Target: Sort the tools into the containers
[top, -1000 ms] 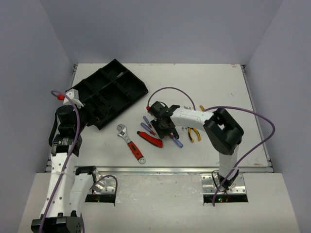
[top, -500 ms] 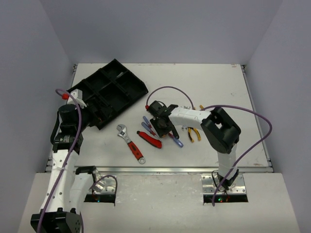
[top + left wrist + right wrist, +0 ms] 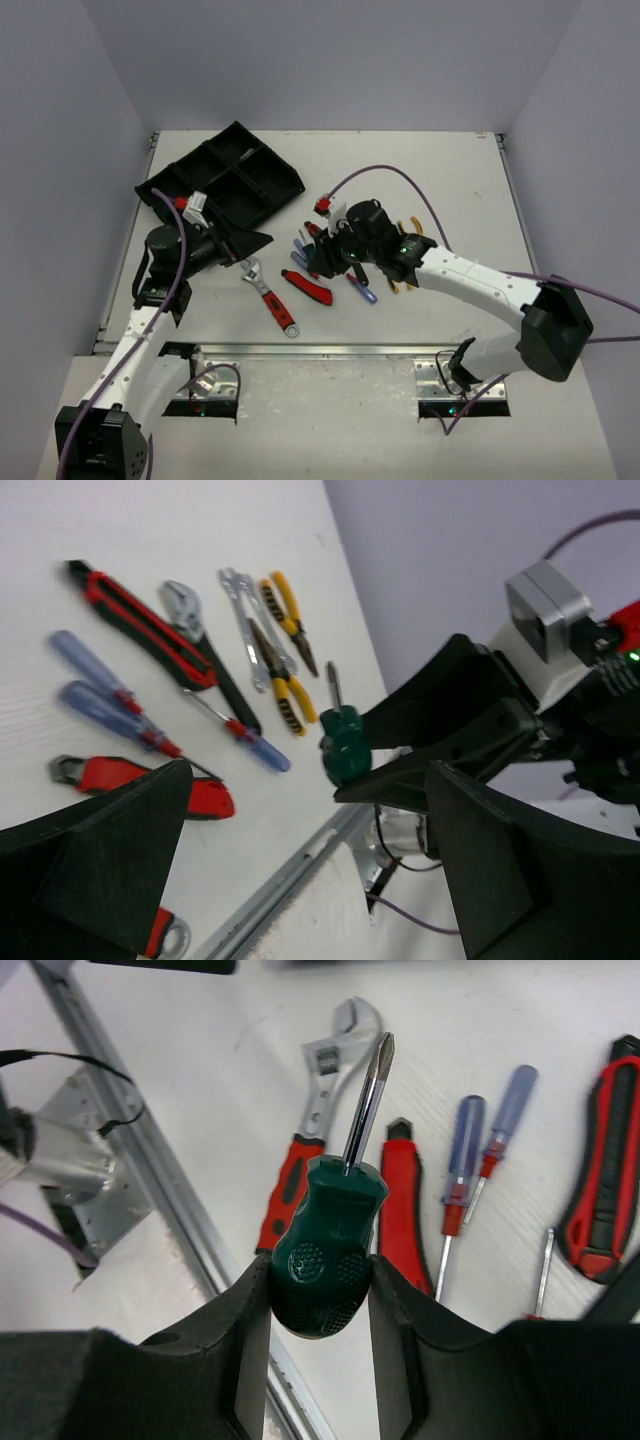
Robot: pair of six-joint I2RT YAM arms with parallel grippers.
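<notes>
Presently a green screwdriver [image 3: 328, 1250] is clamped by its handle in the right gripper [image 3: 320, 1295], held above the loose tools [image 3: 272, 297], likely for carriage to the black tray [image 3: 268, 155]. The left gripper [image 3: 310, 855] is held wide open, empty.

Left pincer [image 3: 252, 240] spread wide, arm angled rightward, right pincer [image 3: 320, 1265] clamped on green screwdriver [image 3: 328, 1222], arm stretched leftward

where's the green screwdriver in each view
top external: partly visible, poking out to the left of the right gripper's fingers at mid-table.
left wrist: green screwdriver at centre frame, tip up, held off the table.
right wrist: centre, clamped between the fingers.
shared landmark: the red utility knife on the table.
</notes>
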